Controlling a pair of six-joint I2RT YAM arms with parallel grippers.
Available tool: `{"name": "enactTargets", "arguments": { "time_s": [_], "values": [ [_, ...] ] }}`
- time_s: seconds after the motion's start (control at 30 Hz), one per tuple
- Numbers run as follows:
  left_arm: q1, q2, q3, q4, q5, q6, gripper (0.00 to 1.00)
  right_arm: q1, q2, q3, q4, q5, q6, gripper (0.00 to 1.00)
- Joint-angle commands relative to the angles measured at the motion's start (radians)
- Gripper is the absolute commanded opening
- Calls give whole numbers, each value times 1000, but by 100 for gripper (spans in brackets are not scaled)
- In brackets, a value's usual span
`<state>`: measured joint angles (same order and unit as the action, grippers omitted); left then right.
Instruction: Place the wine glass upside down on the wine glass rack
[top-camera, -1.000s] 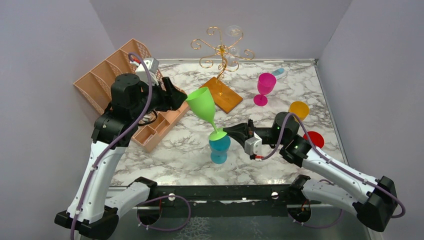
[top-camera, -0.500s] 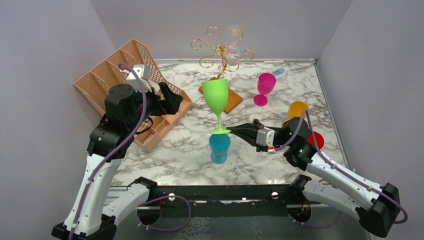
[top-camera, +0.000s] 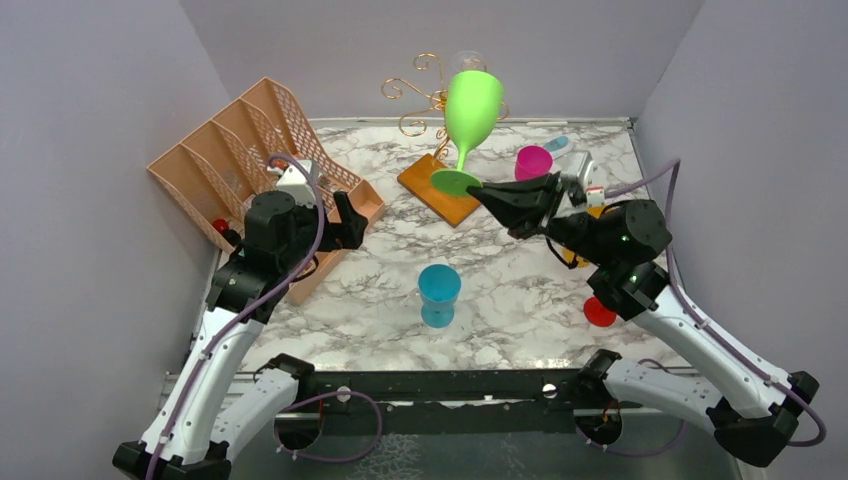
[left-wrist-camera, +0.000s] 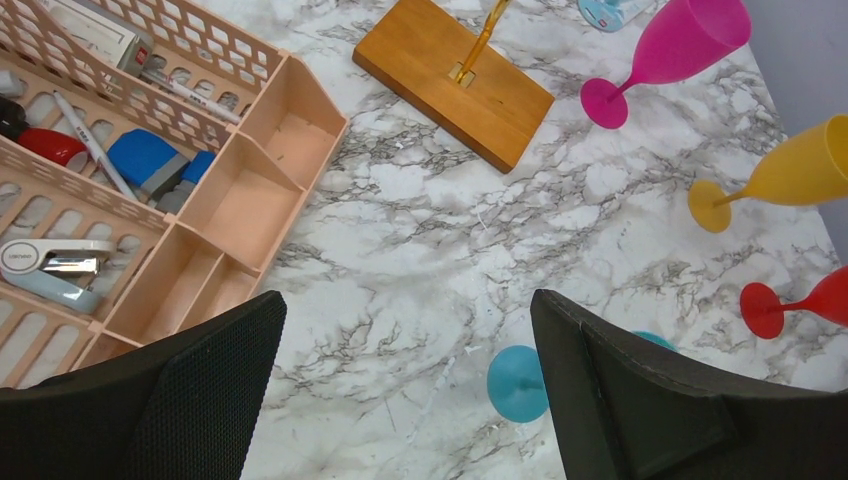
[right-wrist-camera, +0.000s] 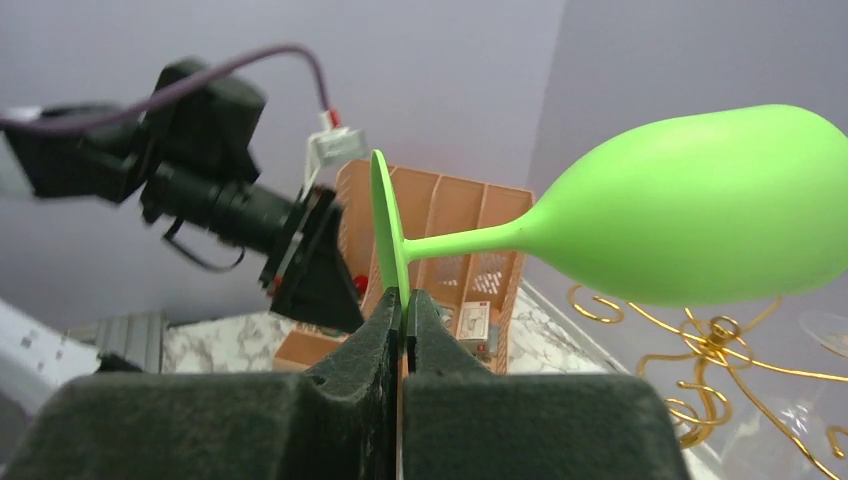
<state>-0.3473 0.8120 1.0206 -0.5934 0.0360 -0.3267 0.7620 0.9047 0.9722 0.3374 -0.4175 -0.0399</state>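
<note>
My right gripper (top-camera: 480, 193) is shut on the foot rim of the green wine glass (top-camera: 470, 108) and holds it high in the air, bowl up and tilted toward the back. The glass (right-wrist-camera: 690, 205) fills the right wrist view, its foot pinched between my fingertips (right-wrist-camera: 402, 300). The gold wire rack (top-camera: 415, 95) stands just behind and left of the glass on its orange-brown wooden base (top-camera: 440, 190), also in the left wrist view (left-wrist-camera: 455, 78). A clear glass hangs on the rack's right side. My left gripper (top-camera: 345, 215) is open and empty over the organiser's near end.
A peach mesh organiser (top-camera: 240, 160) with pens and a stapler lies at left. A blue glass (top-camera: 439, 293) stands in the middle. A pink glass (top-camera: 530, 160), an orange glass (left-wrist-camera: 790, 175) and a red glass (top-camera: 600, 310) are at right.
My right gripper has lifted the green glass up and back toward the rack. My left gripper let go of the glass and has sunk a little over the organiser.
</note>
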Motion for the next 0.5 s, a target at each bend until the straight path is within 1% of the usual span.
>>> {"name": "enactTargets", "arguments": {
  "time_s": [0.0,0.1,0.27,0.37,0.47],
  "values": [
    [-4,-56,-83,125,-7,26,99,-1,64,149,-144,223,140,1],
    [-5,-90,-147,164,-19,32,99,-1,135,262,-240,299,144,1],
    [-4,-122,-224,198,-30,17,99,-14,234,398,-296,407,120,1],
    [-4,-135,-269,222,-30,12,99,-53,305,474,-337,414,126,1],
    [-5,-143,-314,241,-41,11,99,-115,345,514,-340,389,161,1]
  ]
}}
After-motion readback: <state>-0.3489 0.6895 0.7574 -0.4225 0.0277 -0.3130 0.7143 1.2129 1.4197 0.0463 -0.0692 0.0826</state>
